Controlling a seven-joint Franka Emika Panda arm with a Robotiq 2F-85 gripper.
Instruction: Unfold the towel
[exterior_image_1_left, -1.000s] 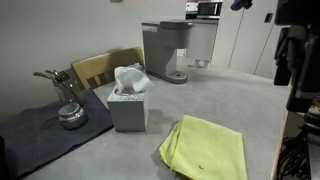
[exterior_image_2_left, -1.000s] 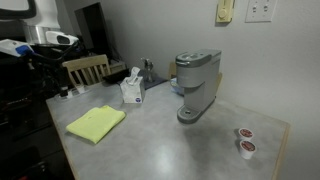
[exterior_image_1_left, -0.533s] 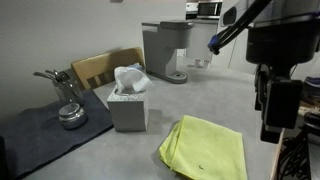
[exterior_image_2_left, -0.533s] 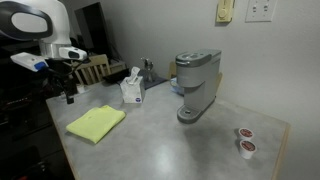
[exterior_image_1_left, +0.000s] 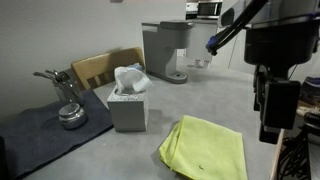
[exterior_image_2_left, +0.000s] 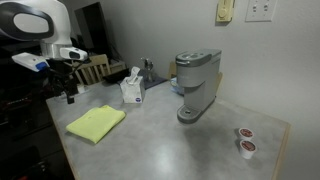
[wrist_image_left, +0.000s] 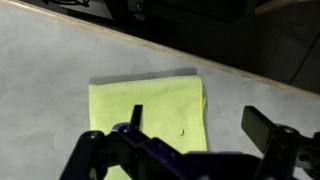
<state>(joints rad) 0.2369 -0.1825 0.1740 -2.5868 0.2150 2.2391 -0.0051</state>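
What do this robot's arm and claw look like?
The arm is made of smooth, rounded white shells with dark joints and a blue patch near the wrist. The claw is black and blocky, with two flat fingers.

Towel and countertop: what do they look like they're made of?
The towel looks like soft yellow-green cloth, possibly microfiber: matte, folded in layers with limp stacked edges. The countertop looks like mottled grey laminate or stone, smooth with a faint sheen; the pictures do not show which of the two it is.

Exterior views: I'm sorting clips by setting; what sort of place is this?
Likely a kitchen or office break area: a pod coffee maker, coffee pods and a tissue box sit on a counter.
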